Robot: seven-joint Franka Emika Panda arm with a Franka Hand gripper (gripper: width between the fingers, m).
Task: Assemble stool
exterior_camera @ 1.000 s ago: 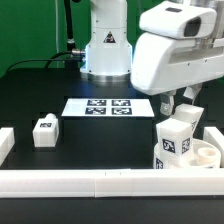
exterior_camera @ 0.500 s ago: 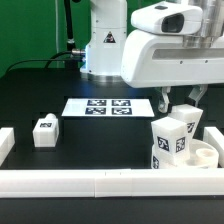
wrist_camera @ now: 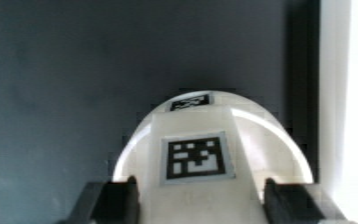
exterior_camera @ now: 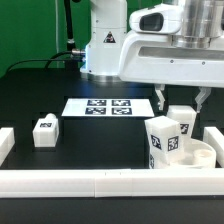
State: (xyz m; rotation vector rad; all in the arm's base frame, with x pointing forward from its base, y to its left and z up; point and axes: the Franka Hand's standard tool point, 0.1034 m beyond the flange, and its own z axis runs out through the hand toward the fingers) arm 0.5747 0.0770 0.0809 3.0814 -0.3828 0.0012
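Note:
My gripper (exterior_camera: 183, 108) is shut on a white block leg (exterior_camera: 165, 140) with black-and-white tags and holds it tilted above the round seat (exterior_camera: 208, 156) at the exterior view's right. In the wrist view the leg (wrist_camera: 202, 150) runs out from between the dark fingers (wrist_camera: 114, 200), which press on its two sides, and my gripper (wrist_camera: 202, 205) sits at its near end. A second leg (exterior_camera: 44, 131) lies on the black table at the exterior view's left. A third leg shows in front of the held one.
The marker board (exterior_camera: 105, 106) lies flat mid-table before the robot base (exterior_camera: 105, 50). Long white border bars run along the front (exterior_camera: 100, 181), the left (exterior_camera: 5, 145) and the right (exterior_camera: 214, 135) around the seat.
The arm has turned the gripper but hardly shifted. The held leg has turned with it over the seat.

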